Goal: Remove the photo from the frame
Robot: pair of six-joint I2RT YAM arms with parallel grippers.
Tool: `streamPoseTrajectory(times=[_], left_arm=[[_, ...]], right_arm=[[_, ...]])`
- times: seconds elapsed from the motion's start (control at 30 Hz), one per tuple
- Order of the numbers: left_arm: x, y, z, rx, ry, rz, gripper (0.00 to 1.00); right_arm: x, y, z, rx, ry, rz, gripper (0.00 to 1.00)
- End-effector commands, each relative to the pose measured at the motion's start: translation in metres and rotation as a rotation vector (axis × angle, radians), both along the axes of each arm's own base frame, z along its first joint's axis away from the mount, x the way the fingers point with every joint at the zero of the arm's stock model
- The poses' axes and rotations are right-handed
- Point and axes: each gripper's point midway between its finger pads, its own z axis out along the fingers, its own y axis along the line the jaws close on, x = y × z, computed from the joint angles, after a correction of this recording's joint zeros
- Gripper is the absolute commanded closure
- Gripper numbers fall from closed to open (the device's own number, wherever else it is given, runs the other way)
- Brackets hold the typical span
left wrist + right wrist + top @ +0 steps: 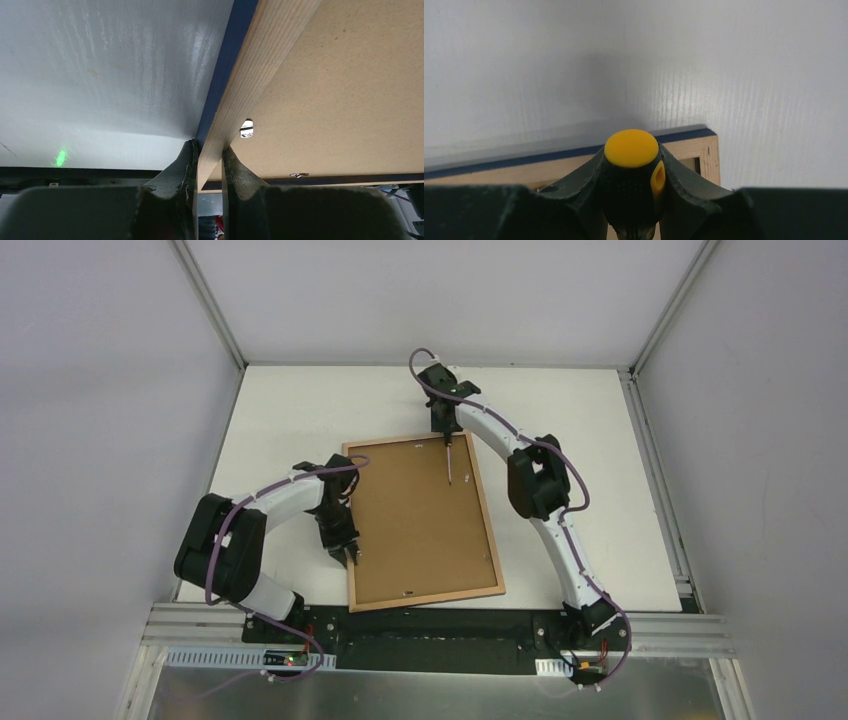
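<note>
Left pincer [210, 150] clamps frame [260, 65]; right pincer [632, 167] grips screwdriver [631, 148].

I was driving the rig in a robotics lab cell, a purpose-built test enclosure. The white table [290, 410] was boxed in by plain pale panels [100, 390] on three sides, joined by bare aluminium posts [210, 300] at the corners. An extruded aluminium rail [680, 625] ran along the near edge, and the left arm [270, 495] and right arm [545, 485] were bolted there side by side. Purple cable [413, 368] was strapped along the arms, leading down to a slotted white cable duct [215, 657]. A brushed metal sheet [440, 695] lay below the rail.
</note>
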Motion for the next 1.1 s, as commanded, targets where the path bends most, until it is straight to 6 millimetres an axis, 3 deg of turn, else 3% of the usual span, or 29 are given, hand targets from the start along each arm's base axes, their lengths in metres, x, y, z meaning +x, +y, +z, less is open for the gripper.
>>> streamPoseTrajectory(times=[0.0, 0.17, 0.23, 0.33, 0.47, 0.6, 0.8, 0.93, 1.07], left_arm=[[0.049, -0.011, -0.008, 0.005, -0.147, 0.132, 1.00], [0.063, -0.012, -0.008, 0.011, -0.154, 0.109, 1.00], [0.073, -0.012, -0.009, 0.018, -0.158, 0.101, 1.00], [0.089, -0.009, -0.012, 0.038, -0.169, 0.078, 1.00], [0.103, -0.005, -0.014, 0.037, -0.167, 0.083, 1.00], [0.105, -0.010, -0.012, -0.003, -0.163, 0.054, 1.00], [0.100, -0.018, -0.001, -0.068, -0.178, 0.005, 0.67], [0.104, -0.024, 0.015, -0.118, -0.225, -0.031, 0.54], [0.108, -0.028, 0.037, -0.158, -0.291, -0.059, 0.47]], right_arm=[[-0.038, 0.007, 0.017, 0.072, 0.162, 0.002, 1.00], [-0.035, 0.000, 0.093, 0.213, 0.097, -0.038, 1.00], [-0.043, -0.010, 0.113, 0.236, 0.098, -0.052, 1.00], [-0.066, -0.036, 0.124, 0.223, 0.140, -0.085, 1.00], [-0.101, -0.084, 0.116, 0.163, 0.202, -0.145, 1.00], [-0.136, -0.148, 0.100, 0.088, 0.257, -0.262, 1.00], [-0.189, -0.253, 0.073, -0.023, 0.296, -0.528, 1.00], [-0.225, -0.312, 0.049, -0.057, 0.372, -0.756, 1.00], [-0.255, -0.361, 0.024, -0.112, 0.445, -0.979, 1.00]])
